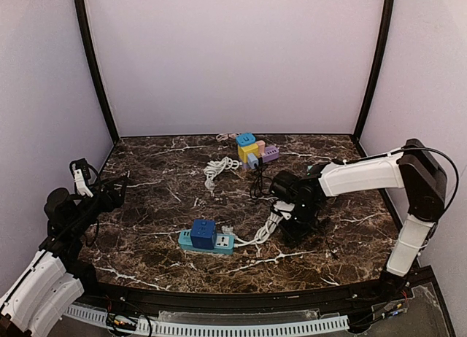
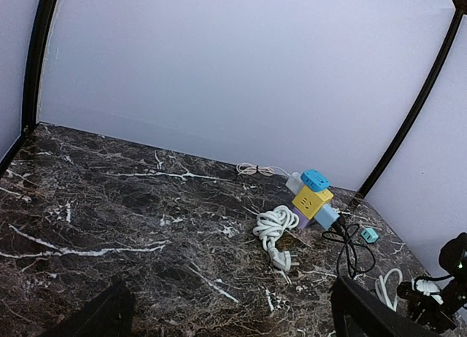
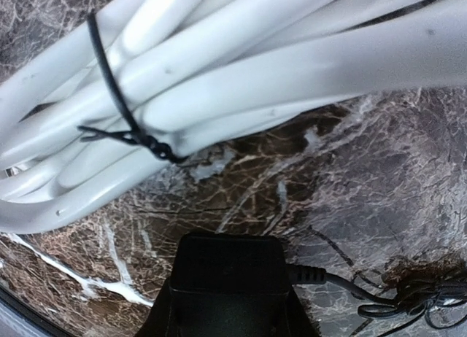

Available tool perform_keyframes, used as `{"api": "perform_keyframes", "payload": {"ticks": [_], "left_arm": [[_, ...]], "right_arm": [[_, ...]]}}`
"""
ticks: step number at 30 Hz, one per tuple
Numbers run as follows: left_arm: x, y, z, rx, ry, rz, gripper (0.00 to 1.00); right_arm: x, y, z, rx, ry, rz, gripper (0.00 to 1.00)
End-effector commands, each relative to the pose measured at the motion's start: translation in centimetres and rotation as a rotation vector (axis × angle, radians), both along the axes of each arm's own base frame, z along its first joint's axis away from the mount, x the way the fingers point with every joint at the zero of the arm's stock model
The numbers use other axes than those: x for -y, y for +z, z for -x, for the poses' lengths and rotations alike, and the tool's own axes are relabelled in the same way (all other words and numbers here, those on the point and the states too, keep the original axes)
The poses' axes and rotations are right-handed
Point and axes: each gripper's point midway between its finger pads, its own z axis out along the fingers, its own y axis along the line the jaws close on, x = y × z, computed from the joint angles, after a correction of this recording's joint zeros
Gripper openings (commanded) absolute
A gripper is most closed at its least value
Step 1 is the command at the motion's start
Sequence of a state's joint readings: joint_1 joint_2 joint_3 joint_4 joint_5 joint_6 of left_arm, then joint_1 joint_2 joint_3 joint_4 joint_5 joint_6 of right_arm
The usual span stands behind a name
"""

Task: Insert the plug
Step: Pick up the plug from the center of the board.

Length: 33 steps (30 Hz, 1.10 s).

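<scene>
My right gripper is low over the table, shut on a black plug block with a thin black lead running off to the right. Its own view shows the gripper just short of a tied white cable bundle. That bundle leads to a teal power strip with a blue cube adapter on it. My left gripper is open and empty, raised at the far left; its dark fingers frame the bottom of its view.
A cluster of yellow, blue and purple cube sockets stands at the back, also in the left wrist view. A coiled white cable with a plug lies in front of it. Black cable loops trail from the cluster. Walls enclose the table.
</scene>
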State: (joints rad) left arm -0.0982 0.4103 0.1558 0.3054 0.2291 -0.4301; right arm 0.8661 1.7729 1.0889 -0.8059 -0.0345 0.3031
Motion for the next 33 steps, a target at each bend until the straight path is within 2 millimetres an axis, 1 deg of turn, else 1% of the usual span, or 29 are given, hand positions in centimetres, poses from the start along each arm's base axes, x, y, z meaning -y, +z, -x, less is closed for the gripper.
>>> {"api": "perform_keyframes", "payload": {"ticks": [1, 3, 4, 5, 6, 7, 8, 9, 10, 11, 12, 13, 14, 15, 16, 17, 18, 19, 20, 21, 22, 23, 24, 25, 26, 28, 29, 30, 33], "left_arm": [[0.2, -0.3, 0.1, 0.004, -0.014, -0.001, 0.95], [0.2, -0.2, 0.1, 0.008, -0.017, 0.0, 0.93], [0.2, 0.0, 0.2, 0.011, -0.019, 0.0, 0.92], [0.3, 0.1, 0.2, 0.014, -0.021, -0.001, 0.89], [0.4, 0.4, 0.3, 0.017, -0.03, 0.0, 0.87], [0.6, 0.9, 0.3, 0.019, -0.04, 0.005, 0.84], [1.3, 1.2, 0.5, 0.019, -0.084, 0.012, 0.83], [1.9, 2.1, 0.7, 0.031, -0.119, 0.016, 0.79], [2.8, 2.3, 1.0, 0.018, -0.178, 0.029, 0.78], [3.4, 3.3, 1.2, 0.018, -0.213, 0.036, 0.76], [4.5, 3.4, 1.4, -0.009, -0.269, 0.044, 0.74], [5.1, 4.6, 1.6, -0.014, -0.3, 0.043, 0.74], [6.6, 4.6, 1.9, -0.041, -0.366, 0.03, 0.73], [7.5, 6.1, 2.3, -0.035, -0.408, 0.02, 0.73], [9.2, 6.0, 2.7, -0.05, -0.478, -0.009, 0.73], [10.1, 8.0, 3.1, -0.029, -0.52, -0.02, 0.74], [11.5, 7.9, 3.2, -0.051, -0.574, -0.039, 0.75], [12.1, 9.6, 3.3, -0.037, -0.6, -0.044, 0.76], [13.1, 9.4, 3.0, -0.063, -0.631, -0.06, 0.78], [13.6, 10.8, 3.0, -0.045, -0.651, -0.067, 0.78], [14.5, 10.6, 2.7, -0.05, -0.68, -0.095, 0.79], [14.9, 11.3, 2.8, -0.044, -0.695, -0.111, 0.79], [15.7, 11.0, 2.8, -0.042, -0.722, -0.144, 0.79], [16.1, 11.6, 2.8, -0.03, -0.733, -0.156, 0.79], [16.8, 11.2, 2.8, -0.032, -0.76, -0.178, 0.79], [17.6, 11.3, 2.7, -0.034, -0.777, -0.194, 0.78], [17.9, 10.8, 2.5, -0.045, -0.777, -0.206, 0.78], [18.2, 10.9, 2.6, -0.04, -0.787, -0.214, 0.77], [18.9, 10.9, 2.4, 0.002, -0.794, -0.268, 0.75]], "right_arm": [[-0.3, 0.6, 0.4, 0.021, 0.008, -0.002, 0.0], [-1.6, 2.4, -0.7, 0.126, 0.033, -0.034, 0.0], [-2.3, 3.7, -1.4, 0.197, 0.044, -0.054, 0.0], [-3.5, 5.7, -2.1, 0.298, 0.059, -0.09, 0.0], [-4.0, 7.5, -3.2, 0.396, 0.045, -0.108, 0.0], [-4.9, 9.7, -4.0, 0.517, 0.038, -0.133, 0.0], [-5.7, 12.0, -4.7, 0.633, 0.024, -0.167, 0.0], [-7.0, 14.5, -5.1, 0.746, 0.028, -0.222, 0.0], [-8.2, 16.7, -5.2, 0.849, 0.041, -0.273, 0.0], [-9.6, 19.0, -5.3, 0.955, 0.058, -0.326, 0.0], [-11.0, 21.2, -5.2, 1.052, 0.076, -0.373, 0.0], [-12.1, 23.0, -5.2, 1.137, 0.085, -0.405, 0.0], [-13.4, 24.9, -5.2, 1.22, 0.087, -0.449, 0.0], [-14.7, 26.2, -5.1, 1.284, 0.099, -0.482, 0.0], [-15.9, 27.3, -5.0, 1.341, 0.113, -0.508, 0.0], [-17.1, 28.0, -5.0, 1.391, 0.122, -0.521, 0.0], [-18.2, 28.6, -5.0, 1.442, 0.133, -0.52, 0.0], [-19.1, 29.5, -5.1, 1.498, 0.135, -0.523, 0.0], [-20.0, 29.9, -5.1, 1.541, 0.147, -0.522, 0.0], [-20.7, 30.6, -5.1, 1.581, 0.154, -0.522, 0.0], [-21.5, 30.8, -5.0, 1.602, 0.173, -0.529, 0.0], [-22.4, 31.1, -4.9, 1.61, 0.188, -0.546, 0.0], [-23.1, 31.4, -4.8, 1.613, 0.197, -0.566, 0.0], [-23.7, 31.5, -4.6, 1.611, 0.205, -0.59, 0.0], [-24.2, 31.9, -4.5, 1.609, 0.202, -0.618, 0.0], [-25.3, 31.7, -4.3, 1.592, 0.22, -0.654, 0.0], [-25.7, 31.7, -4.1, 1.578, 0.229, -0.67, 0.0], [-26.1, 31.5, -4.0, 1.558, 0.24, -0.684, 0.0], [-26.9, 31.1, -3.5, 1.493, 0.254, -0.739, 0.0]]}}
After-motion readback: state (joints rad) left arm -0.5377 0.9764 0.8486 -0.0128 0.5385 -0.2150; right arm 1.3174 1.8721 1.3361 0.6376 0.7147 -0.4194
